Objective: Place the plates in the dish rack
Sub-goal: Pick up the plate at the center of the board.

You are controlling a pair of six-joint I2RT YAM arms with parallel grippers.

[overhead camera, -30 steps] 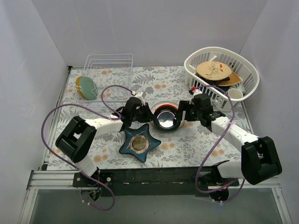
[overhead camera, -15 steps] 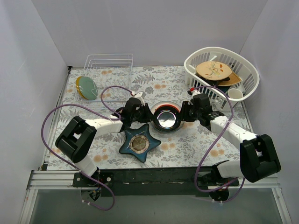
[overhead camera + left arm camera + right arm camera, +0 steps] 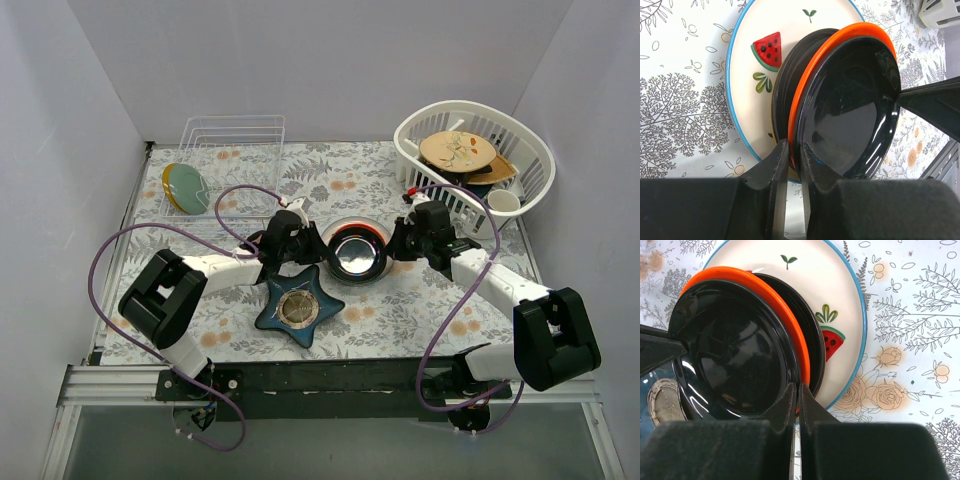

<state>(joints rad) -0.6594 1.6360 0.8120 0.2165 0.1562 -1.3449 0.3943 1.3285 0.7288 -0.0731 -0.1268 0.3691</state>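
Observation:
A glossy black plate lies tilted on top of a stack at mid-table. My left gripper (image 3: 318, 243) is shut on its left rim, which sits between the jaws (image 3: 794, 150). My right gripper (image 3: 393, 243) is shut on the opposite rim (image 3: 796, 390). Under the black plate are an orange-red plate (image 3: 845, 100), a black dish and a white plate with red watermelon slices (image 3: 755, 85) and a blue rim. The dish rack (image 3: 232, 135) stands at the back left, with a yellow plate (image 3: 170, 187) and a teal plate (image 3: 190, 188) upright in it.
A dark blue star-shaped dish (image 3: 298, 305) lies just in front of the stack. A white slotted basket (image 3: 530, 150) at the back right holds a tan sprig plate (image 3: 456, 150), other dishes and a mug (image 3: 503, 200). Purple cables loop over both arms.
My right gripper has closed from wide open onto the top black plate's right rim and edged slightly toward it. The left gripper has kept its grip without moving.

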